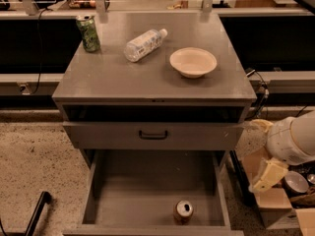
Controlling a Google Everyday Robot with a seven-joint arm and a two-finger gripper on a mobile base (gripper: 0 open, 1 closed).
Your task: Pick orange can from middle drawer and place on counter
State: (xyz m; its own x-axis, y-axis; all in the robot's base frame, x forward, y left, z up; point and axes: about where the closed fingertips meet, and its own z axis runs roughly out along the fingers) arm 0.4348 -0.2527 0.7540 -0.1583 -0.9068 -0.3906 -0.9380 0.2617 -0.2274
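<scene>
The orange can (183,212) stands up in the middle drawer (142,193). It is close to the near wall, a bit right of the middle. The drawer is pulled wide open and nothing else is in it.

The hand (268,174) is off to the right, outside the drawer and well apart from the can. It is released. It holds nothing that I can see.

The job now is to reach the can. I think the hand should go up over the right drawer wall, then come down from above the can. It should squeeze the can's round sides, not its top.

After that, it should lift straight up. The near part of the table (147,85) is bare, away from the bowl (193,62), the bottle (143,44) and the green can (88,32).
</scene>
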